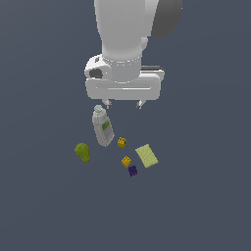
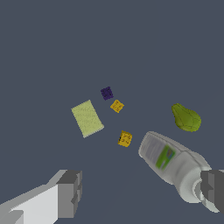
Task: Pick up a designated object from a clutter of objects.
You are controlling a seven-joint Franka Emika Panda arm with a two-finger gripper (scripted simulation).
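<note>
The tiny dark purple brick [image 1: 133, 170] lies on the grey floor, nearest the camera in the exterior view, just below a yellow brick [image 1: 126, 161]; it also shows in the wrist view [image 2: 106, 93]. A second yellow brick [image 1: 121, 142] lies by the grey bottle with green label [image 1: 103, 127]. A green pear-like fruit [image 1: 82, 152] and a pale yellow-green pad [image 1: 146, 155] flank them. My gripper [image 1: 123, 104] hangs open and empty above and behind the clutter, its fingers [image 2: 70, 192] wide apart.
In the wrist view the bottle [image 2: 173, 162] lies close to one finger [image 2: 214, 189], with the pear [image 2: 186, 118], pad [image 2: 87, 118] and yellow bricks [image 2: 125, 138] beyond. Dark grey floor surrounds the clutter on all sides.
</note>
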